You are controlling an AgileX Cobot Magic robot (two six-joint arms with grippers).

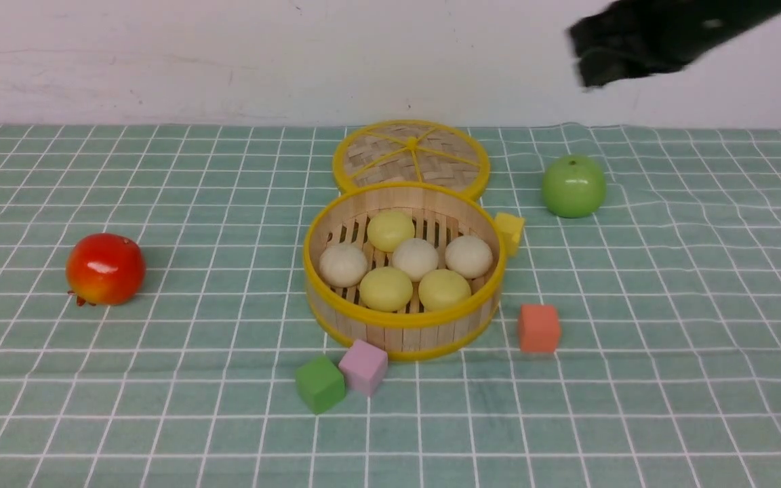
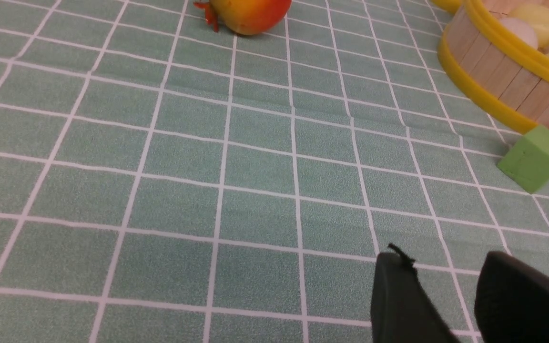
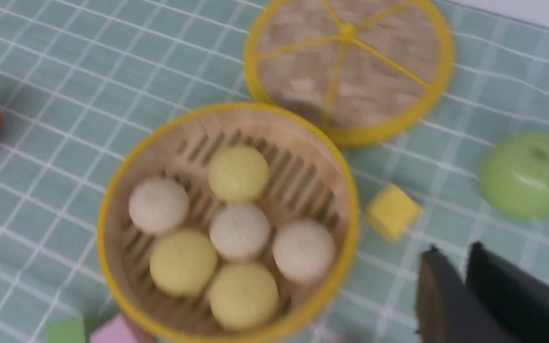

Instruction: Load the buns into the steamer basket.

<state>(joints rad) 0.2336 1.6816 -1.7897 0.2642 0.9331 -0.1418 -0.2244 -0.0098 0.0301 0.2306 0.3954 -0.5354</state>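
All six buns [image 1: 415, 258] sat inside the steamer basket [image 1: 404, 332] at the middle of the green checked cloth [image 1: 160, 379]: three pale yellow, three beige-white, packed close together on the slatted bottom. The woven lid [image 1: 411, 157] lay flat just behind the basket, its near edge hidden by the basket's back rim. A yellow cube [image 1: 510, 231] was right against the basket's right side; an orange cube [image 1: 538, 328] stood near its front right. A green cube [image 1: 320, 383] and a pink cube [image 1: 363, 367] touched each other just in front of the basket. A red fruit [image 1: 106, 268] lay well off to the left, a green apple [image 1: 573, 186] to the back right. The right gripper [image 3: 455, 259] was raised high above the table near the apple side, blurred in the front view; its fingers stood almost together with only a thin gap, holding nothing. The left gripper [image 2: 446, 271] was low over bare cloth on the left front, fingers parted with a clear gap, nothing between them, well apart from the green cube.
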